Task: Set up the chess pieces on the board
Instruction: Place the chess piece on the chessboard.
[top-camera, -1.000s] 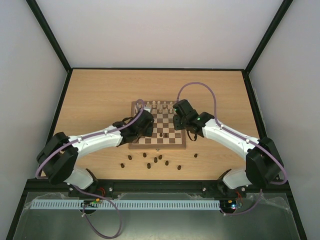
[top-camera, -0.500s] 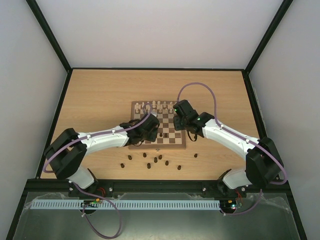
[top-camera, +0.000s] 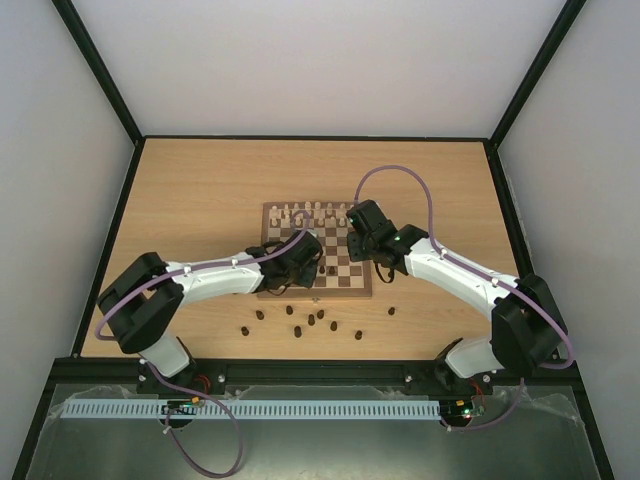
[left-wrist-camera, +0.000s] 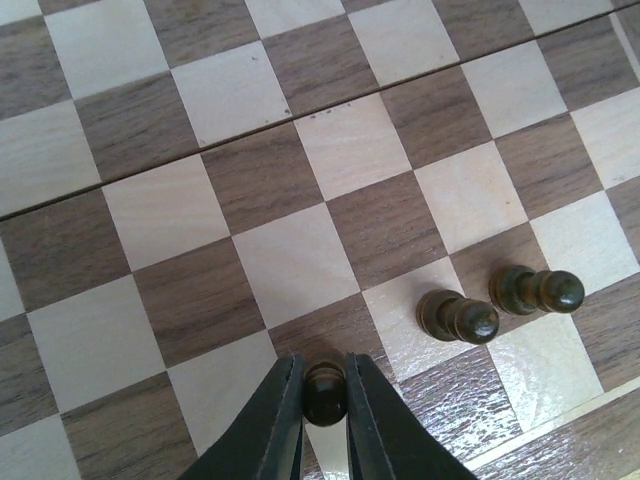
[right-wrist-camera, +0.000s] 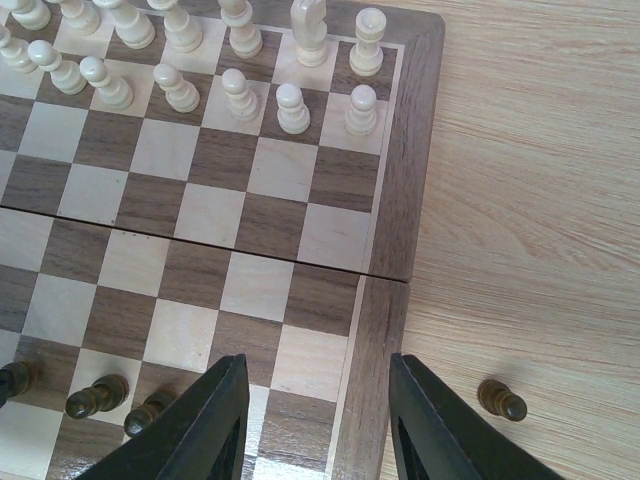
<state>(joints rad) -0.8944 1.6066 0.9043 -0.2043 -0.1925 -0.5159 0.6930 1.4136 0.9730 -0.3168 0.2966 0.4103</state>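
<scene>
Your left gripper (left-wrist-camera: 323, 365) pinches a dark pawn (left-wrist-camera: 324, 393), jaws pressed onto it from both sides, low over the board (left-wrist-camera: 300, 200). The pawn sits where a dark square meets a light one. Whether its base touches the wood, the wrist view does not show. Ahead of those jaws and to their right, a second pawn (left-wrist-camera: 458, 316) and a third pawn (left-wrist-camera: 537, 291) stand just beside each other on neighbouring squares, close to the board's border and apart from the fingers.

Your right gripper (right-wrist-camera: 318, 372) hangs with its jaws spread wide, gripping nothing. They straddle the board's border near one corner: the left finger is over the squares and the right finger over the table (right-wrist-camera: 540, 200). Just left of the left finger, a short row of dark pieces (right-wrist-camera: 97, 396) stands on the nearest squares. Just right of the right finger, a lone pawn (right-wrist-camera: 500, 399) rests on the table, apart from the board. Far ahead of these jaws, the white pieces (right-wrist-camera: 240, 90) fill two ranks along the board's far edge.

From above, both sets of jaws are over the board, the left pair near its near edge. Behind them, toward the arm bases, loose dark pieces (top-camera: 312, 322) lie scattered on the table just off the board.
</scene>
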